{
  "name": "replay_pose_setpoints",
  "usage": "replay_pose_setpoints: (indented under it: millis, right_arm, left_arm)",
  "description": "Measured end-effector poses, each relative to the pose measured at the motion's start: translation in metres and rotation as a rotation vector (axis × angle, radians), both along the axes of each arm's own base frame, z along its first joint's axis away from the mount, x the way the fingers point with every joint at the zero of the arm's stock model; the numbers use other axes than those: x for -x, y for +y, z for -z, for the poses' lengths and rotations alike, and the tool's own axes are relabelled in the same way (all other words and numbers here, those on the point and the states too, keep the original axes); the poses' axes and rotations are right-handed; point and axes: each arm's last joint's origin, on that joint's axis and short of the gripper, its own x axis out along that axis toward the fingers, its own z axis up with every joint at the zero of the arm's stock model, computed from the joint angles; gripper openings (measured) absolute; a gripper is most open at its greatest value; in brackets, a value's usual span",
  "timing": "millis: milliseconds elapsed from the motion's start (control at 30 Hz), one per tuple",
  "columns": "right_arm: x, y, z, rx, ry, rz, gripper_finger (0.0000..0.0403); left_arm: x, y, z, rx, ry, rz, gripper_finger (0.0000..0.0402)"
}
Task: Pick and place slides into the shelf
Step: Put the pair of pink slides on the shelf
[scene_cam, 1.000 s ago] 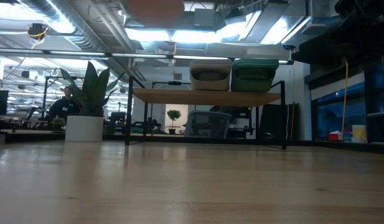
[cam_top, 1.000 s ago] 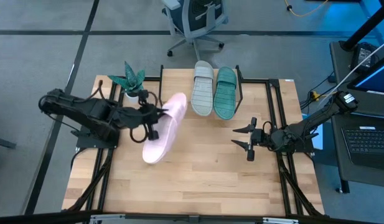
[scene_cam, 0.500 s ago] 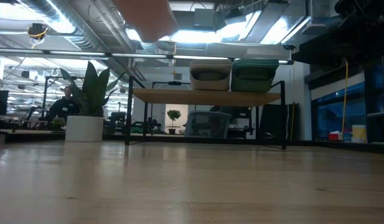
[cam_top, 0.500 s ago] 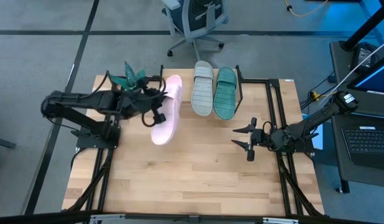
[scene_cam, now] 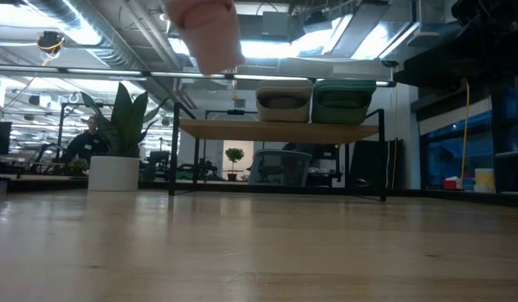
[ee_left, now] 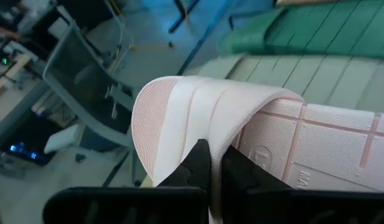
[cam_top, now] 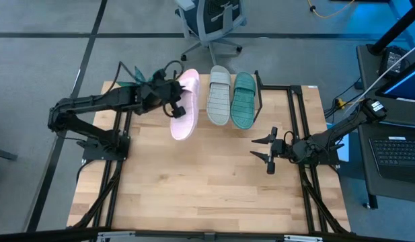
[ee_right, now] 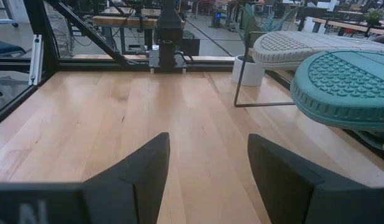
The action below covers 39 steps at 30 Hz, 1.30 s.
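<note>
left gripper [cam_top: 172, 101] pinching pink slide [cam_top: 183, 114] by its strap, lining it beside grey slide [cam_top: 218, 97] above shelf [scene_cam: 279, 130] | right gripper [cam_top: 270, 152] idling over desk [cam_top: 207, 195], jaws spread

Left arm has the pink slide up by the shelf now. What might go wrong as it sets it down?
The left end effector pinches only the strap of the pink slide, so the slide may swing or slip. The open spot on the shelf lies right beside the grey slide, which could get bumped. The potted plant stands close to the left arm's path.
</note>
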Motion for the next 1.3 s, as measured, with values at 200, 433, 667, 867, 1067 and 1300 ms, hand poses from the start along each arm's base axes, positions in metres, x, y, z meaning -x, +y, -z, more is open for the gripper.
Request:
replay_pose_setpoints:
  millis: [200,433,667,867,1067,1300]
  right_arm:
    - [0.0,0.0,0.0,0.003,0.004,0.0,0.0218]
    - [0.0,0.0,0.001,0.003,0.009,0.001,0.0218]
    - [0.001,0.0,0.004,-0.025,0.035,0.008,0.0218]
    - [0.001,-0.001,0.006,-0.044,0.045,0.013,0.0218]
    - [0.001,-0.001,0.006,-0.043,0.047,0.013,0.0218]
    - [0.001,-0.001,0.006,-0.045,0.048,0.014,0.0218]
  left_arm:
    - [-0.018,0.02,0.008,-0.015,0.067,-0.036,0.0003]
    - [-0.031,0.042,-0.016,-0.018,0.112,-0.058,0.0003]
    - [-0.041,0.061,-0.023,0.027,0.231,-0.102,0.0003]
    - [-0.054,0.077,-0.014,0.07,0.308,-0.119,0.0003]
    - [-0.059,0.09,-0.005,0.114,0.328,-0.102,0.0003]
    - [-0.059,0.102,0.005,0.153,0.368,-0.114,0.0003]
